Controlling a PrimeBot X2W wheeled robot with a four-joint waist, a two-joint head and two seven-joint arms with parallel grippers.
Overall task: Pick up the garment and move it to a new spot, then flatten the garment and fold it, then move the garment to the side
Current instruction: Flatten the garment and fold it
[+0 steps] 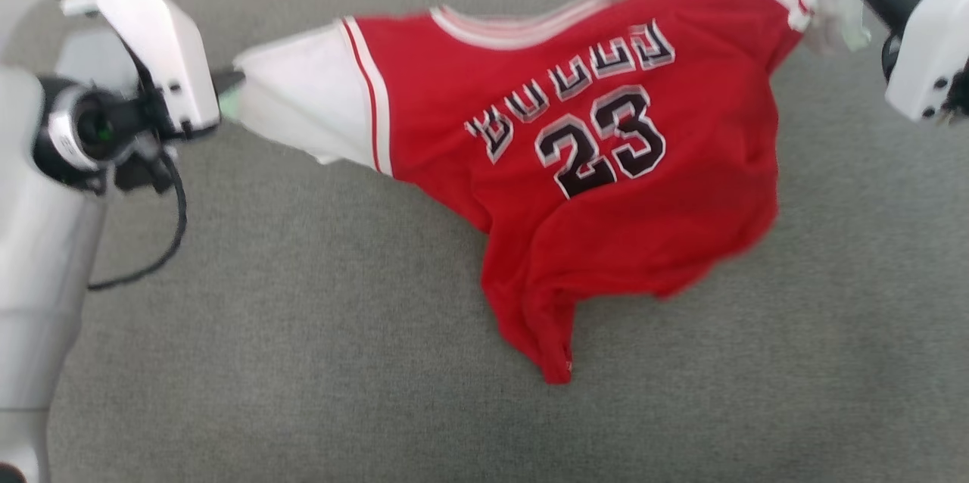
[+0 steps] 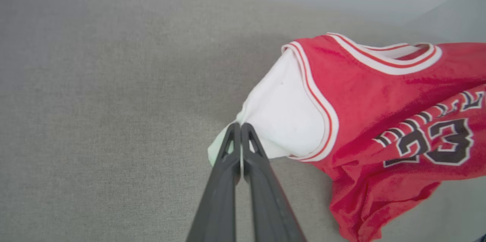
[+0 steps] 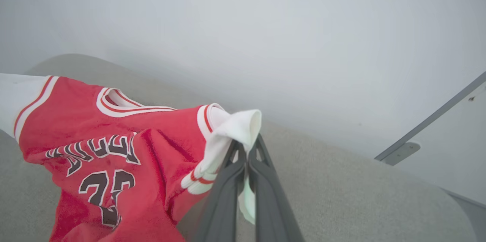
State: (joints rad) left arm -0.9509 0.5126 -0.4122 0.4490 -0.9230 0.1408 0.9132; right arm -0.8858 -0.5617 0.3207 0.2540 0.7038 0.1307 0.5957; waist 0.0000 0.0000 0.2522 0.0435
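Both sleeves of jersey (image 1: 606, 241) were pinched: left fingers (image 2: 224, 173) clamped on one, right fingers (image 3: 264, 189) on other. Jersey hung stretched btwn them w/ hem draped on grey counter (image 1: 303, 354), print up.

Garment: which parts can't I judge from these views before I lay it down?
- Head view: the hem of the garment is bunched and blurred; whether it touches the grey surface is unclear.
- Left wrist view: the bottom edge cuts off the hem.
- Right wrist view: the white sleeve folds over the right gripper, hiding how much cloth it pinches.
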